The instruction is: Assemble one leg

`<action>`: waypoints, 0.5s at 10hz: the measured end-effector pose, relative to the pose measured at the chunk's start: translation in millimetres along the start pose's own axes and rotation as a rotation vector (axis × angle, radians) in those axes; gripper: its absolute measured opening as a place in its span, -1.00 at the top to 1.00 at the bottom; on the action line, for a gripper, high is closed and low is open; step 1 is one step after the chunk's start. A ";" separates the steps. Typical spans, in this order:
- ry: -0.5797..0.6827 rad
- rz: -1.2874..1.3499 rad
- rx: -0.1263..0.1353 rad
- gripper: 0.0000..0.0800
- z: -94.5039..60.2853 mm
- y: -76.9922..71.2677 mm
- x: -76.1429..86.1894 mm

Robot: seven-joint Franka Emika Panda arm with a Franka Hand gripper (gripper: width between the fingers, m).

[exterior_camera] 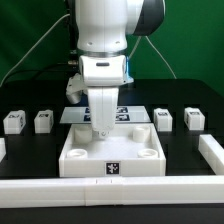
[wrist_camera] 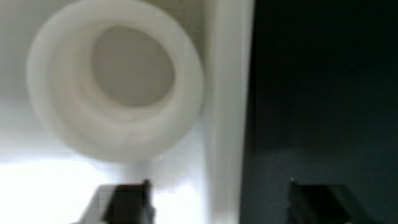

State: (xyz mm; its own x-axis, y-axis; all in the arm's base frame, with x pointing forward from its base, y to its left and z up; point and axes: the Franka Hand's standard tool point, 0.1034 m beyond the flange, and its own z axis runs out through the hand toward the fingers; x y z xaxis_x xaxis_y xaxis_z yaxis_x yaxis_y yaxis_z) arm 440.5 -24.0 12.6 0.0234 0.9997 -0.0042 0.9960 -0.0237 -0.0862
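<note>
The large white tray-like part (exterior_camera: 110,150) lies at the middle of the table. My gripper (exterior_camera: 100,131) hangs low over its far edge, near the middle. In the wrist view a round corner socket (wrist_camera: 116,85) fills the frame, with the part's outer edge (wrist_camera: 224,100) beside it. My gripper (wrist_camera: 222,203) is open. One finger (wrist_camera: 125,203) is over the white part and the other is over the black table, so they straddle the edge. Several legs stand apart in a row: two (exterior_camera: 14,121) (exterior_camera: 43,121) at the left, two (exterior_camera: 164,119) (exterior_camera: 194,119) at the right.
The marker board (exterior_camera: 132,113) lies behind the tray part, partly hidden by the arm. A long white bar (exterior_camera: 110,187) runs along the front. Another white bar (exterior_camera: 212,152) lies at the exterior view's right, and a white piece (exterior_camera: 2,148) shows at the left edge.
</note>
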 end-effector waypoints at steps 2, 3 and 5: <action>0.000 0.002 0.001 0.73 0.5 -0.1 -0.7; 0.000 0.003 -0.006 0.73 -0.2 1.2 -1.0; 0.000 0.003 -0.008 0.84 -0.4 1.7 -1.0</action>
State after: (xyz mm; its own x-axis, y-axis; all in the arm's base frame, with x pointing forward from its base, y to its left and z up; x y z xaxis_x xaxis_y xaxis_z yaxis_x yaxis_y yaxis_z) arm 442.2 -25.1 12.8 0.0264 0.9996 -0.0041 0.9966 -0.0267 -0.0782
